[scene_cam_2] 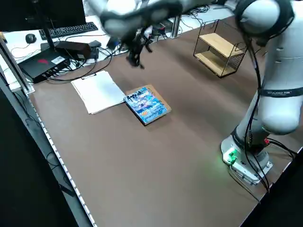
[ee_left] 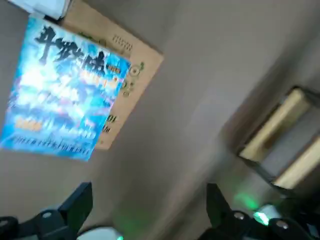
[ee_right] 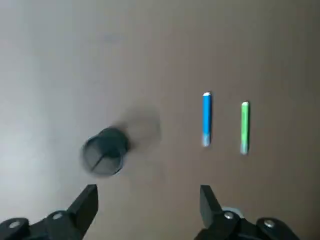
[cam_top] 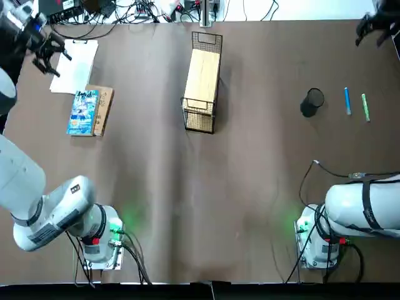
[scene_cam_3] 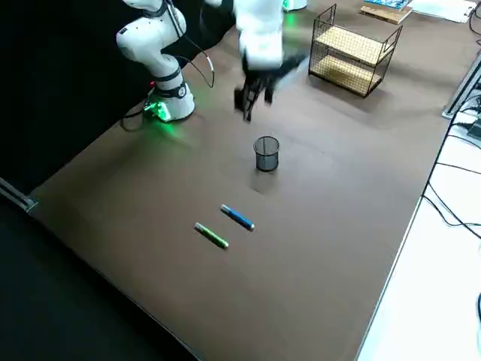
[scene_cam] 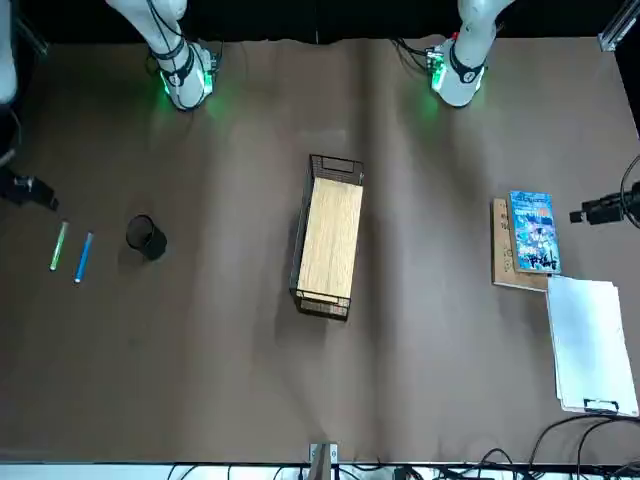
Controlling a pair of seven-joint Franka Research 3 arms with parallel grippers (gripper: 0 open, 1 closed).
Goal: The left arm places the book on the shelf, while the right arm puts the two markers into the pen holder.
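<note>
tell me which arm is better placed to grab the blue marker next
Probably the right: its open gripper hovers on the markers' side of the table, near the blue marker. The left gripper is across the table, by the book.

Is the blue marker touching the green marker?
Apart. The top view plainly shows bare table between the blue marker and the green marker.

Left black two-finger hand [ee_left: 150, 205] and right black two-finger hand [ee_right: 149, 205] both open, empty, raised above bench [cam_top: 187, 250].
</note>
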